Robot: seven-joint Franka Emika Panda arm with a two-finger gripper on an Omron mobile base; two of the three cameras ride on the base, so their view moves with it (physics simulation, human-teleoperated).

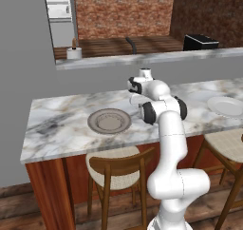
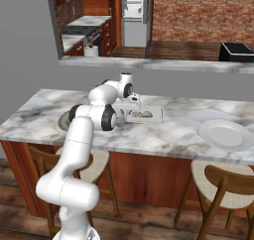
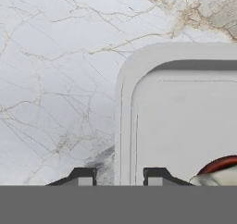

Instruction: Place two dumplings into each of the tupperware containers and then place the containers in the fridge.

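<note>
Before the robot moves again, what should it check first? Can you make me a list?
1. End effector has one finger on each side of the container rim: ok.
2. Fingers squeezed tight on that rim: cannot tell.
3. Dumplings inside the container: ok.
4. Exactly two dumplings in it: cannot tell.
5. Container resting flat on the counter: ok.

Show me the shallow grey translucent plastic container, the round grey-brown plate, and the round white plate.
Shallow grey translucent plastic container [image 3: 185, 121], hand view, bare floor.
Round grey-brown plate [image 1: 109, 121], left base view, centre.
Round white plate [image 2: 225, 134], right base view, centre.
</note>
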